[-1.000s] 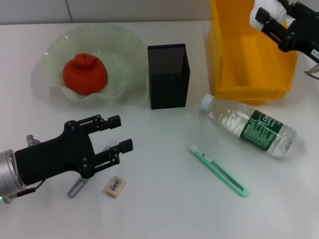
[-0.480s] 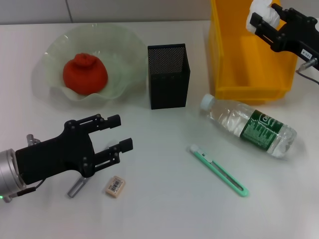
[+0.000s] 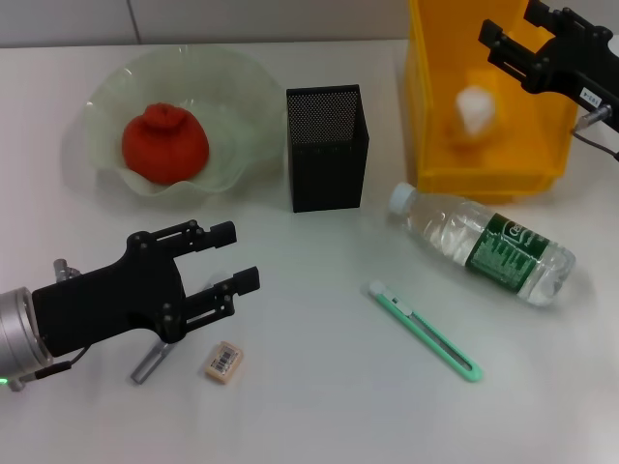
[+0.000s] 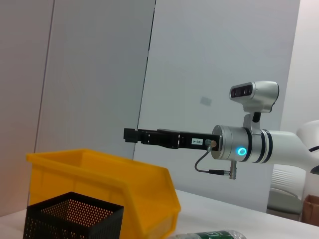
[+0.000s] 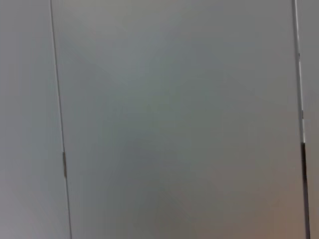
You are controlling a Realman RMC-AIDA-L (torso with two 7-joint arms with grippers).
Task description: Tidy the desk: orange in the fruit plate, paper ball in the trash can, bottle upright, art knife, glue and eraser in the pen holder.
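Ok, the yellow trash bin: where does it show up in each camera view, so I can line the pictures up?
Head view: the yellow bin stands at the far right, behind the lying bottle, with the paper ball inside and the right gripper above it.
Left wrist view: yellow bin low in the picture, behind the mesh pen holder.
Right wrist view: not in it; only a grey wall.
Shared landmark: the pen holder.

Sitting on the white desk (image 3: 319, 406) are one orange-red fruit (image 3: 164, 143), one clear plastic bottle (image 3: 484, 246), one green art knife (image 3: 424, 331), one beige eraser (image 3: 223, 362); one white paper ball (image 3: 475, 104) is in the yellow bin.
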